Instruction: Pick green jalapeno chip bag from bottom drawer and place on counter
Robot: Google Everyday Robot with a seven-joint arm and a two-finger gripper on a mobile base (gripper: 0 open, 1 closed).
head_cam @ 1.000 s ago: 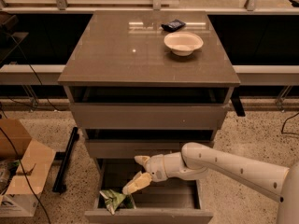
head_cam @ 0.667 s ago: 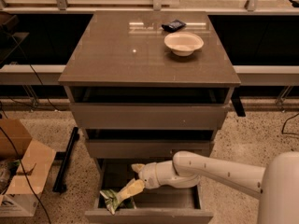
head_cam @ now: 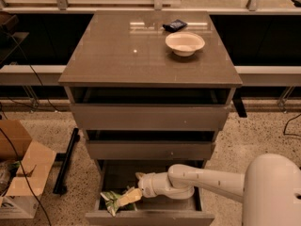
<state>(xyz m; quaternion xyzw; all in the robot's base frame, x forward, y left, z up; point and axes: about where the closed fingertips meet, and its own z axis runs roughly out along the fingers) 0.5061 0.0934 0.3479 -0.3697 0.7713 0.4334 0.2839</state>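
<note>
Cabinet: a grey-brown cabinet with three drawers [head_cam: 150,119] stands mid-scene on a speckled floor, against a dark low shelf that runs left and right behind it.
Surface: the flat, glossy grey-brown square top of the cabinet [head_cam: 117,55] reflects light and carries two small things at its far right.
Arm: a white, rounded robot arm [head_cam: 211,180] comes in from the near right and reaches left into the lowest drawer.
Bottom drawer: the lowest, deepest grey drawer with a plain front [head_cam: 155,217] is pulled out toward the near side, so its boxy inside shows.
Box: an open brown cardboard box [head_cam: 21,171] sits on the floor at the near left, well apart from the cabinet.
Bowl: a shallow white round bowl [head_cam: 185,43] rests on the surface at the far right.
Chip bag: the crumpled light green and white foil chip bag [head_cam: 111,201] lies inside the bottom drawer, at its near left corner.
Gripper: the pale two-finger gripper [head_cam: 131,188] is inside the bottom drawer, just right of the chip bag.
Fingers: they are spread wide; the nearer of the fingers [head_cam: 129,197] lies against the chip bag, and the farther one stands clear of it.
Packet: a small dark blue packet [head_cam: 175,25] lies just beyond the bowl, toward the far edge.
</note>
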